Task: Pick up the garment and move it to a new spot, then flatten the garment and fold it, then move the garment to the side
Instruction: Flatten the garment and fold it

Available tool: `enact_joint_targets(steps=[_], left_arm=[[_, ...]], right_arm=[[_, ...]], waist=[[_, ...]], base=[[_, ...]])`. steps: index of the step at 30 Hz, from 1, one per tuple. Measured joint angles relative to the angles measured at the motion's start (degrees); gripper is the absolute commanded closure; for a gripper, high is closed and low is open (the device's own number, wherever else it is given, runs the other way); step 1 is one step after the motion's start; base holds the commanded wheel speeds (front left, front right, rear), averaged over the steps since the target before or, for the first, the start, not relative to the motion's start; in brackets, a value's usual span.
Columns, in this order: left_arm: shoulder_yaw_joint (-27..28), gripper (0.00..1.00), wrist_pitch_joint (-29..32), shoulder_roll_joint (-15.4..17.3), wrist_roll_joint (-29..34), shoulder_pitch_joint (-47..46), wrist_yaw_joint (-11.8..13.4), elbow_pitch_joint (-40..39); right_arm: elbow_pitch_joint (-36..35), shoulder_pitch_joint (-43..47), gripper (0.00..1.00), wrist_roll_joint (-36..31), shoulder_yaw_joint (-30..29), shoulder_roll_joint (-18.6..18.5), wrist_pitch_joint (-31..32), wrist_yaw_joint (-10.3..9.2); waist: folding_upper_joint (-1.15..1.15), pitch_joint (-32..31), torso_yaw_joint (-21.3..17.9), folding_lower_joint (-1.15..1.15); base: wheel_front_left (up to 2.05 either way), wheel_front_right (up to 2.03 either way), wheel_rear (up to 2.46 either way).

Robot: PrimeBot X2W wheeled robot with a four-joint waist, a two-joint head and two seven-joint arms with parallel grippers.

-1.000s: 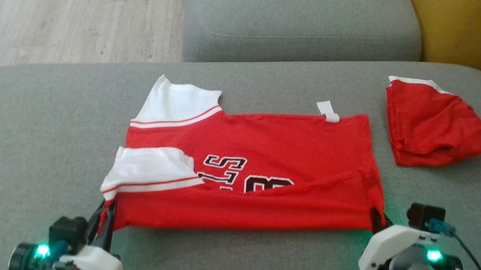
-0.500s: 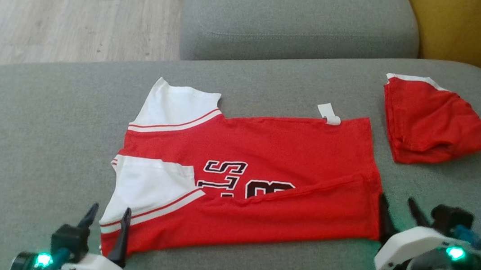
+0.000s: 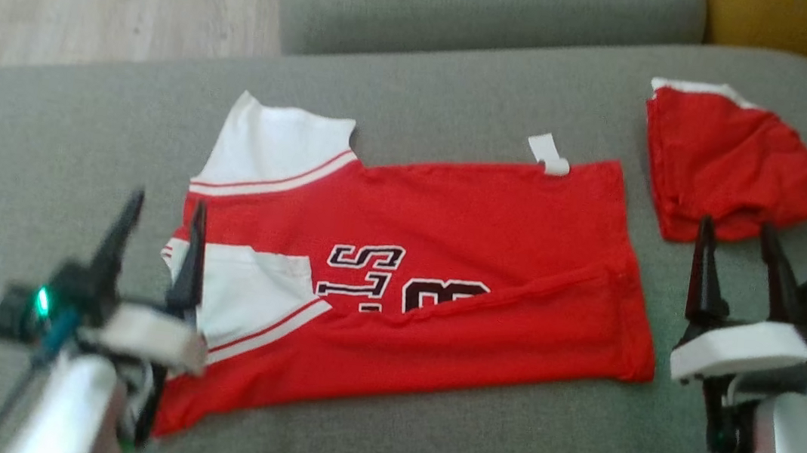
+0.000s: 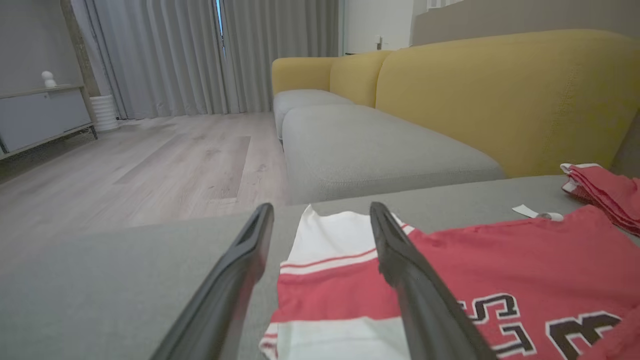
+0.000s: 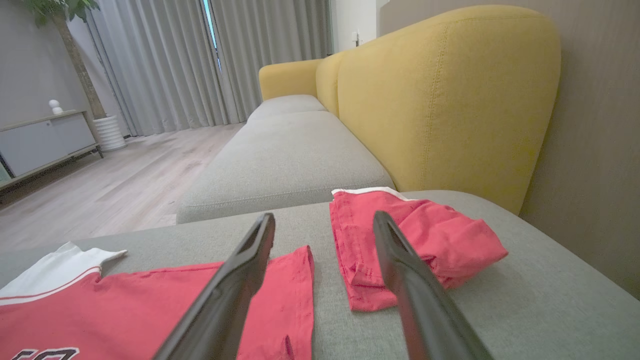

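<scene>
Hovering at jersey [image 3: 450,217] fold ends: left gripper [image 3: 169,200] 8 o'clock, right gripper [image 3: 736,225] 3 o'clock, both jaws apart, empty; near-edge fold apparently laid.

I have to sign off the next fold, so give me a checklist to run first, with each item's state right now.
1. Left gripper open, holding nothing: ok.
2. Right gripper open, holding nothing: ok.
3. Red jersey with white sleeves resting on the grey sofa cushion: ok.
4. Jersey lying flat and square: not ok; the near white sleeve is skewed and the folded-over edge runs slanted.
5. Small folded red garment apart from the jersey: ok.
6. Right gripper clear above that garment: cannot tell.
</scene>
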Motion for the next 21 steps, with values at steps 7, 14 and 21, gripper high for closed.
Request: enact_joint_targets(steps=[7,14,21], left_arm=[[-1.12,0.0,8.73,5.06,0.31,-19.25,-6.33,6.1],[-6.04,0.0,20.12,10.71,-1.7,-35.31,-9.03,17.95],[-15.71,0.0,26.65,15.13,-8.42,-42.97,-9.26,23.95]], right_arm=[[-1.42,-9.37,0.0,0.24,1.32,0.0,1.31,0.0],[-0.34,-18.74,0.0,0.91,4.79,-0.04,2.02,0.0],[0.98,-23.25,0.0,1.46,7.0,-0.09,1.48,0.0]], waist=[[0.0,7.01,-1.11,0.01],[0.0,14.3,-3.69,0.02],[0.0,20.15,-6.93,0.01]], base=[[0.0,0.0,0.0],[0.0,0.0,0.0],[0.0,0.0,0.0]])
